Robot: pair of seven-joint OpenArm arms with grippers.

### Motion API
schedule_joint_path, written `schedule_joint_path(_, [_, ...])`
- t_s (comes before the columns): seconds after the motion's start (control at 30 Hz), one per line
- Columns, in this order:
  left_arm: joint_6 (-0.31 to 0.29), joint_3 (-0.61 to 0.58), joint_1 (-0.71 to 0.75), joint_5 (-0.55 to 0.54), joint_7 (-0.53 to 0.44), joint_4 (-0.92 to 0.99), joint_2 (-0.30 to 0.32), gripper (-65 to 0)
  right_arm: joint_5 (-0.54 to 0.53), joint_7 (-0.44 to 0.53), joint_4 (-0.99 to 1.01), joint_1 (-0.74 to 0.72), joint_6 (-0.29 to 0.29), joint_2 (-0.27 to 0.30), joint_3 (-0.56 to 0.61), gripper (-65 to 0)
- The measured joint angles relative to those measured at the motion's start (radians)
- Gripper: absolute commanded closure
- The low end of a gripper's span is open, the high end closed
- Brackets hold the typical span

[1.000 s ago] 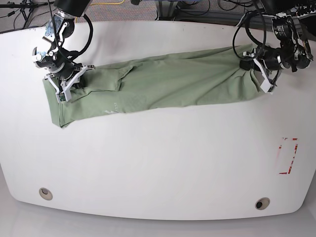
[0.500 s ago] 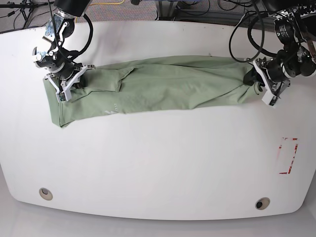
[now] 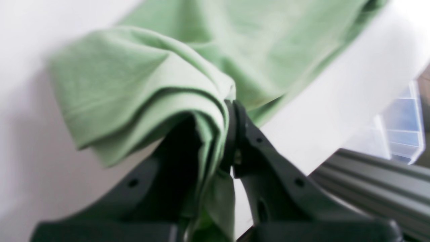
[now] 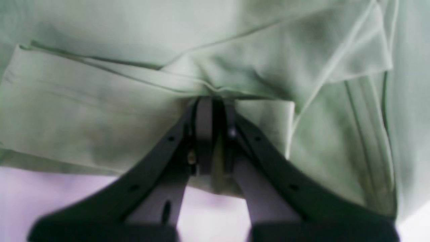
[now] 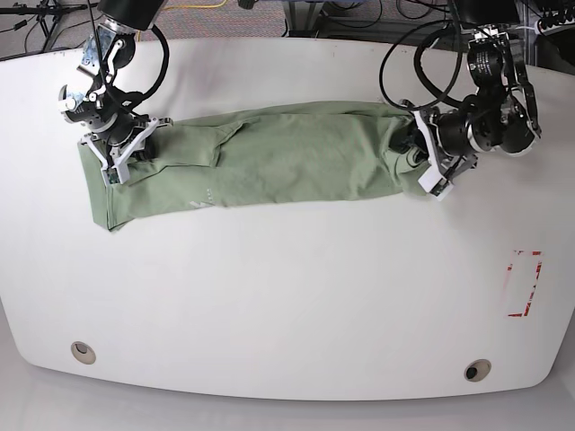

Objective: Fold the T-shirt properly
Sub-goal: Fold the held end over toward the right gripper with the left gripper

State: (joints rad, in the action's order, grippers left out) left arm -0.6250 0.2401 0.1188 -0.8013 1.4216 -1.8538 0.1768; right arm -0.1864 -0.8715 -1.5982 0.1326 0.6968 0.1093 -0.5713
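While the T-shirt (image 5: 269, 166) lies stretched across the surface (image 5: 287, 296) toward twelve o'clock, the left gripper (image 5: 422, 162) and right gripper (image 5: 121, 153) each clamp an end; I'd carry the hem over low and level.

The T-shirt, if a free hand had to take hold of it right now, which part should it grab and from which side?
Probably the near long edge of the T-shirt, approached from the bare table in front. Both ends are taken: the right gripper is shut on the collar end, the left gripper on the bunched hem end. Between them the folded cloth lies flat, its near edge exposed.
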Motion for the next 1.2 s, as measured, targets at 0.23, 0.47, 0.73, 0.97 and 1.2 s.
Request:
schedule_joint_path(0.23, [-0.001,-0.086,-0.070,0.047,-0.008,0.000,-0.064,-0.3,0.000,0.002,0.000,0.002,0.000,0.002,0.000,-4.0])
schedule_joint_path(0.47, [-0.004,-0.251,-0.135,0.161,-0.004,0.002,-0.133,-0.3,0.000,0.003,0.000,0.002,0.000,0.002,0.000,-4.0])
schedule_joint_path(0.73, [-0.004,-0.389,-0.169,0.230,-0.007,0.003,-0.212,-0.4,0.001,0.002,0.001,-0.001,0.000,0.002,0.002,-4.0])
schedule_joint_path(0.97, [-0.004,-0.436,-0.200,0.303,-0.011,0.070,-0.290,-0.4,0.002,0.000,0.001,-0.002,0.000,0.002,0.002,-4.0])
schedule_joint_path(1.2, [-0.004,-0.442,-0.220,0.318,-0.002,0.163,-0.323,-0.4,0.000,0.000,0.001,-0.002,0.000,0.001,0.002,-4.0])
